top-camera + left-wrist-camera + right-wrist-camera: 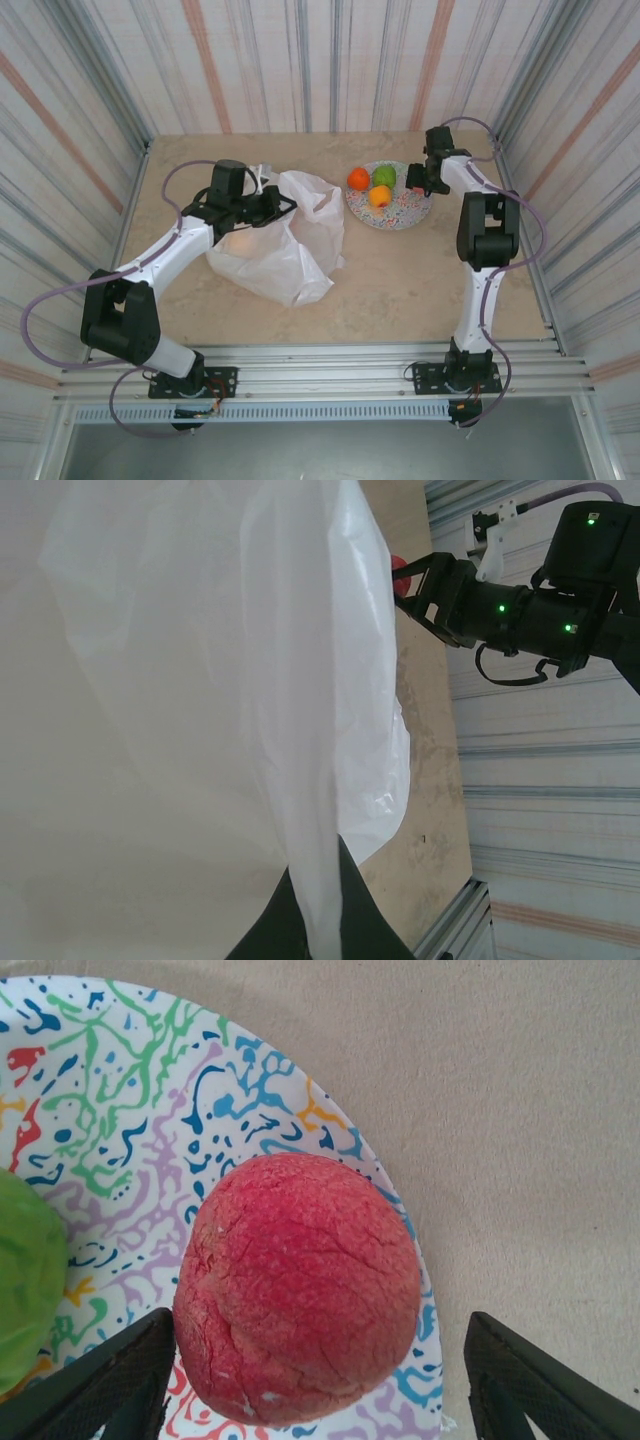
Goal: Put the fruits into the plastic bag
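**Top view.** Plastic bag [300, 255] lay slumped on table [420, 295], left of centre. L gripper [272, 205] had its upper edge and held the film up, prob. to keep the mouth raised and facing the plate [412, 220]. The plate sat to the bag's right, near but apart. One pale fruit [240, 243] showed through the film, so judged already inside. On the plate were an orange fruit [358, 178], green fruit [384, 175] and yellow-orange fruit [379, 196]. R gripper [412, 183] was low at the plate's right side, i.e. reaching for the next pick.

**L wrist view.** A fold of film ran down betw. the dark fingers [262, 938], clenched tight on it. Nothing else was in the grip. R gripper was visible past the bag's edge.

**R wrist view.** Red fruit [300, 1295] sat near the plate's rim, beside the green fruit. Fingers [110, 1385] were spread wide, one each side of the red fruit, prob. straddling it to pinch across its widest part. Frame-left finger was just beside the skin; couldn't tell if touching. The other stood apart w/ a clear gap, so no grasp yet.
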Controlling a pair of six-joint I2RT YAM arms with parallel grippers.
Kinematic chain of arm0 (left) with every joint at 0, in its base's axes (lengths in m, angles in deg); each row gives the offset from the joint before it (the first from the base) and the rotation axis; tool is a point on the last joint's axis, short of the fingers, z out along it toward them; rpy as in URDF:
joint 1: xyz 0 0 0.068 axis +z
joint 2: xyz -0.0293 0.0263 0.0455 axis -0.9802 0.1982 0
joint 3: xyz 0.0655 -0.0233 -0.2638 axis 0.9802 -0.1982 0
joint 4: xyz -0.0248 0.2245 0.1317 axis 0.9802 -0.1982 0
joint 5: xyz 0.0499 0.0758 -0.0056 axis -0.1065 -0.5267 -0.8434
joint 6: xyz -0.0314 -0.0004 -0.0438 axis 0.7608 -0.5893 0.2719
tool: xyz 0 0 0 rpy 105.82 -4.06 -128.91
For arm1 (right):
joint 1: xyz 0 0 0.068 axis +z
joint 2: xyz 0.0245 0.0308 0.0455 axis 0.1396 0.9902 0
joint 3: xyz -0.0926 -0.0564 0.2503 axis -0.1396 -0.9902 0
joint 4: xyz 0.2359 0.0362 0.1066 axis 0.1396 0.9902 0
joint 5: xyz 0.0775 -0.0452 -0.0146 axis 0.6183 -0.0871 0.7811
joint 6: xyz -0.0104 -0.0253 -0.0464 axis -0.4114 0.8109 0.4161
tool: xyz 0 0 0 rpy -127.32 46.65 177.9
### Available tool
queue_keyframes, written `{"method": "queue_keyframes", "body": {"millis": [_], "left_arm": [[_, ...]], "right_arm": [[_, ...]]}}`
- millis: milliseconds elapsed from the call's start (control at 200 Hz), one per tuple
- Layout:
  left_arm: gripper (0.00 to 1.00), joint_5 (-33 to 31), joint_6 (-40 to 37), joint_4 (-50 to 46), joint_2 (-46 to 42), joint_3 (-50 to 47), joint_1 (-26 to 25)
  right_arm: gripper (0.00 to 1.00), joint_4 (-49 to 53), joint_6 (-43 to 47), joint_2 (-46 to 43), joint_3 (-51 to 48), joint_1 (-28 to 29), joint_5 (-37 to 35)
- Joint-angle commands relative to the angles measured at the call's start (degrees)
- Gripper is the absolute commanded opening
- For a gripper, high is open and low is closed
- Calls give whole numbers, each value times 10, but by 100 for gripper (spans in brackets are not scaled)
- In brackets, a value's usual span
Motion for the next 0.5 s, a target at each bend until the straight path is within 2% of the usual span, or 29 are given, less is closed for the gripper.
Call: {"method": "queue_keyframes", "body": {"millis": [0,496], "left_arm": [[0,12,-14,-12,-4,11,7],[0,11,-15,-14,-2,9,7]], "right_arm": [[73,28,18,23,31,5,-1],[64,43,29,52,89,10,16]]}}
